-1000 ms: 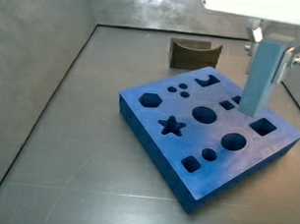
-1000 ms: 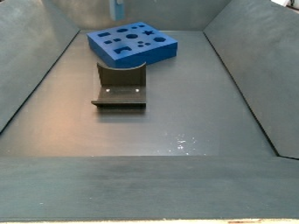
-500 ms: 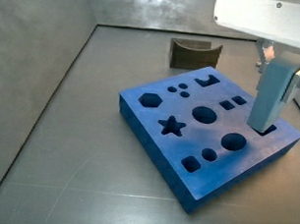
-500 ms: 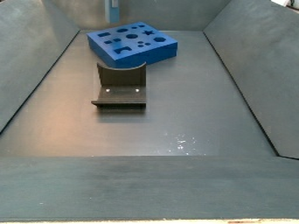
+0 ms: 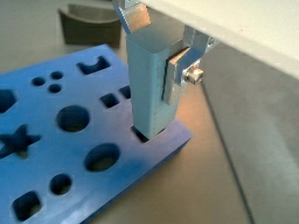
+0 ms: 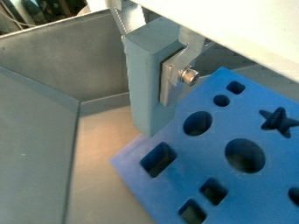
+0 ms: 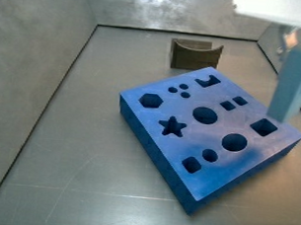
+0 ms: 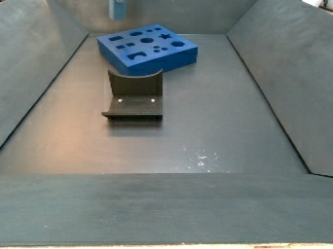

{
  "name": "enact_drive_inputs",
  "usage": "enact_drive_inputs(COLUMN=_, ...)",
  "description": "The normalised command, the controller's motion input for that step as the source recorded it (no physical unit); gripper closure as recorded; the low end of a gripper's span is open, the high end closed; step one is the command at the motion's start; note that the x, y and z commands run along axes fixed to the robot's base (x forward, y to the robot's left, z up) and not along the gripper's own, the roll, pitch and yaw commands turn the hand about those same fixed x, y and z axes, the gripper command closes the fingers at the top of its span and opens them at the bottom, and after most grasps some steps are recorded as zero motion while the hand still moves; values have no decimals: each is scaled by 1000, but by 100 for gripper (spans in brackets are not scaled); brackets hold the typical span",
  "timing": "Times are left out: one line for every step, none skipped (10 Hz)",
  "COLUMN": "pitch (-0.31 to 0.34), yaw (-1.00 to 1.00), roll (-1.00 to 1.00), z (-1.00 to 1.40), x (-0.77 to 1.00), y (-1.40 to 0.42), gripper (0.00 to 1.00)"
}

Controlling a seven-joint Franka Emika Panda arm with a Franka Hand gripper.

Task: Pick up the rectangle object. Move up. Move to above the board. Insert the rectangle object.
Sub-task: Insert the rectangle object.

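Observation:
The rectangle object [image 5: 149, 87], a pale light-blue bar, hangs upright with my gripper [image 5: 153, 54] shut on its upper part; one silver finger [image 5: 176, 74] presses its side. Both wrist views show the bar [image 6: 143, 87] with its lower end at the outer edge of the bright-blue board [image 5: 70, 122], next to a small dark hole [image 5: 138, 135]. Whether it touches the board I cannot tell. In a side view the bar [image 7: 293, 85] stands over the board's [image 7: 204, 139] right-hand corner, under the gripper [image 7: 294, 43]. The bar [image 8: 117, 10] also shows above the board [image 8: 146, 51].
The dark fixture [image 8: 134, 97] stands on the floor in front of the board, and shows behind it as the fixture [image 7: 194, 54]. Grey sloping walls [image 7: 39, 65] enclose the floor. The board's square hole [image 7: 263, 124] lies just left of the bar.
The gripper has carried the bar a little way sideways, from beside the small square holes out to the board's right-hand edge. The board and the fixture have not moved.

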Motion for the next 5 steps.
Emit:
enact_drive_inputs(pitch=169, yaw=-57, roll=0, z=34, x=63, y=0, gripper=100)
enact_drive_inputs(pitch=0, yaw=0, roll=114, z=-29, x=29, y=-34, gripper=100)
enact_drive_inputs(pitch=-171, yaw=-126, roll=1000, z=-300, x=111, y=-620, gripper=100)
enact_drive_inputs(pitch=-94, yaw=-137, roll=1000, z=-171, x=49, y=-509, gripper=100)
enact_drive_inputs(pitch=-51, yaw=0, roll=711, z=0, x=0, y=-349, gripper=100)
